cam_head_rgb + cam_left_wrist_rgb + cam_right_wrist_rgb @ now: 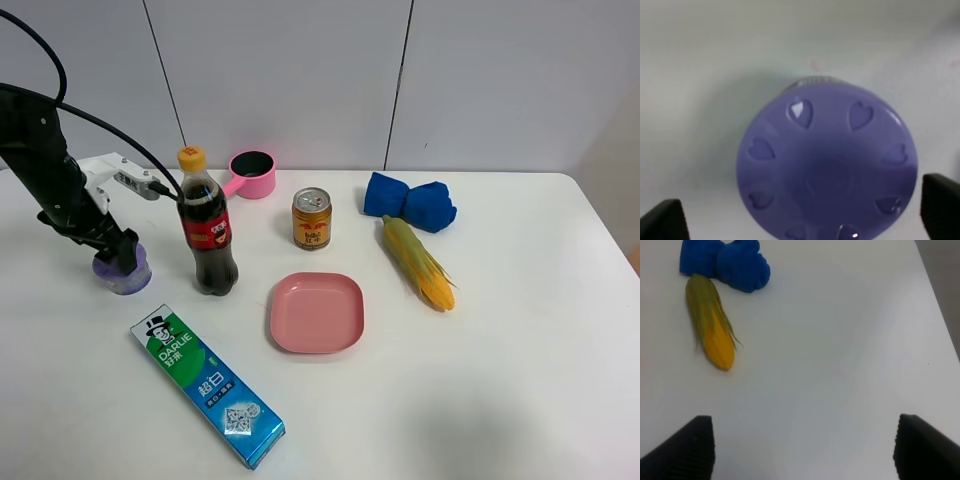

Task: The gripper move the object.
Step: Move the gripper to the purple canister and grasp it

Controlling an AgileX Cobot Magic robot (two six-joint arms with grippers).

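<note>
I have the left gripper (118, 258) low over the lavender container (827, 170) — its fingers (662, 220) spread wide on either side, clear of the lid. The container sits on the white table (520, 380), near the cola bottle (208, 235). The right gripper (802, 450) is spread too — nothing between its fingers.

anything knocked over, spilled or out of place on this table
Nothing stands out. The cola bottle and the can stand upright with no spill. The pink plate, corn and toothpaste box lie flat and look intact. The purple container sits level between the left gripper's open jaws.
</note>
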